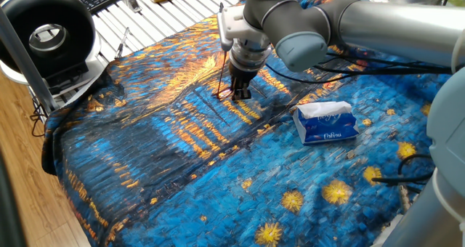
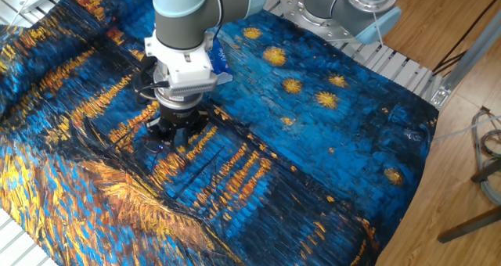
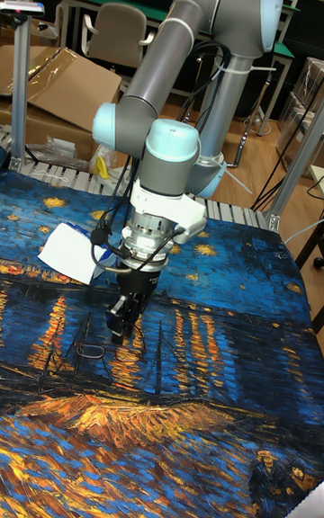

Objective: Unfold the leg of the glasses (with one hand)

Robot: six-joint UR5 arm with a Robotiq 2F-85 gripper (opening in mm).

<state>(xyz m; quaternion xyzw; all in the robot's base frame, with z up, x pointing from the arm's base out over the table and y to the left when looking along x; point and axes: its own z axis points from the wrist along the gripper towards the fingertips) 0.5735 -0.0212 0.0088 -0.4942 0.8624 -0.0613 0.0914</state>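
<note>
Tall fixed view had the starry-night tablecloth [image 3: 225, 374] filling the table, with the tissue pack [image 1: 327, 122] lying left of the arm. The hand [image 3: 123, 318] was down at the cloth, fingers narrow, honestly couldn't tell if gripping. The glasses [image 3: 88, 352] sat just beside its tips.

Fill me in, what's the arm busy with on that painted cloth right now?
The gripper is down at the starry blue-and-orange cloth, working at the glasses; one thin temple sticks up beside the fingers. Whether the jaws are closed on the frame can't be made out. The tissue pack lies off to the side, untouched.
</note>
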